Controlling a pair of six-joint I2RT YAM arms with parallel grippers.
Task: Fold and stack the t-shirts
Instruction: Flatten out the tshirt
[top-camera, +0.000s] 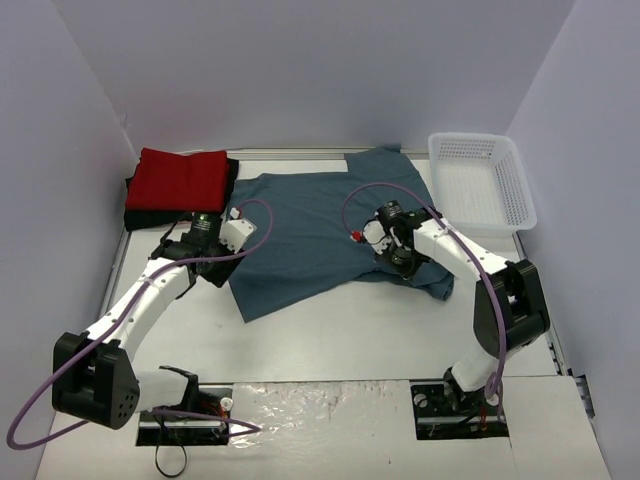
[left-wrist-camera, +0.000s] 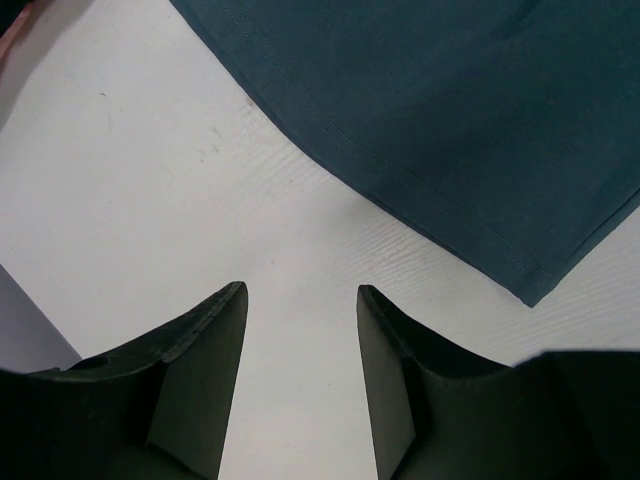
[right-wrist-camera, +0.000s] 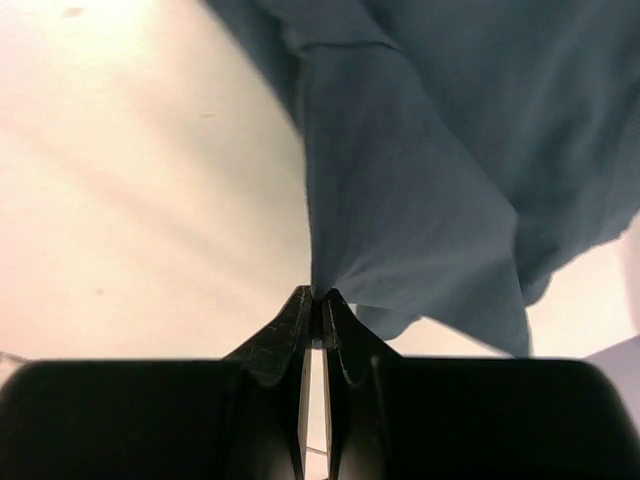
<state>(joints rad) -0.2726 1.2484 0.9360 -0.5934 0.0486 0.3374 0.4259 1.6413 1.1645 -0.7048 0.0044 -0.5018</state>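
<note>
The teal t-shirt lies spread and rumpled across the middle of the desk. The right claw is clenched on a pinch of its cloth, which puckers into the tips. The left claw hangs released, jaws apart over bare desk just beside the shirt's hem, touching nothing. At the far left corner the red t-shirt sits folded on the black t-shirt. A white basket stands far right, near the teal shirt
</note>
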